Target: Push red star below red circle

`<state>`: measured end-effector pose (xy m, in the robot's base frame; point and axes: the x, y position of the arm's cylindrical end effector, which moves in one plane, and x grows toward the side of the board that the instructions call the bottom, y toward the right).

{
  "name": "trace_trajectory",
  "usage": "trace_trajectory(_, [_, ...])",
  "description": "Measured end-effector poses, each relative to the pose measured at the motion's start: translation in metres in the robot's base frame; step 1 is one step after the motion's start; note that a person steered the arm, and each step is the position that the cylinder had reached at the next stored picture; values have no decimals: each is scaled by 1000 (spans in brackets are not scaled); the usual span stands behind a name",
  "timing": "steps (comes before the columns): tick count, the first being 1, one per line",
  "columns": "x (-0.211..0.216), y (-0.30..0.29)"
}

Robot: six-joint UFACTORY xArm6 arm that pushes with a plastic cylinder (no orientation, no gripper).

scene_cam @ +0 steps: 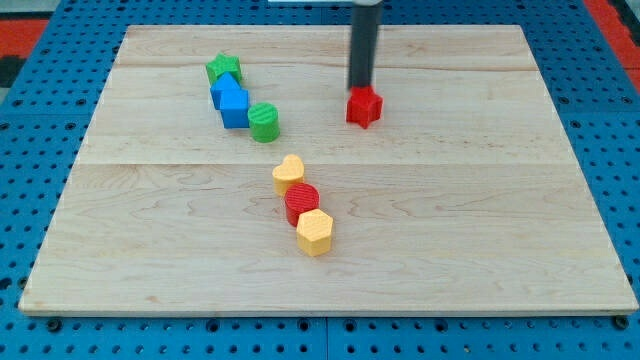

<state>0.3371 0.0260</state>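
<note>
The red star [365, 107] lies on the wooden board [480, 200], right of centre near the view's top. My tip [359, 89] touches the star's top-left edge, the dark rod rising straight up from it. The red circle [302, 201] lies near the board's middle, below and left of the star. It is wedged between a yellow heart [289, 172] above it and a yellow hexagon [314, 231] below it.
A green star [224, 69], two blue blocks [231, 100] and a green cylinder [264, 122] form a slanted row at the upper left. A blue pegboard [600, 110] surrounds the board.
</note>
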Motion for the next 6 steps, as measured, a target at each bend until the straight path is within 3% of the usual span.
trace_trajectory(1, [17, 16])
trace_trajectory(2, [-3, 24])
trace_trajectory(3, [47, 26])
trace_trajectory(4, [67, -5])
trace_trajectory(6, [58, 50])
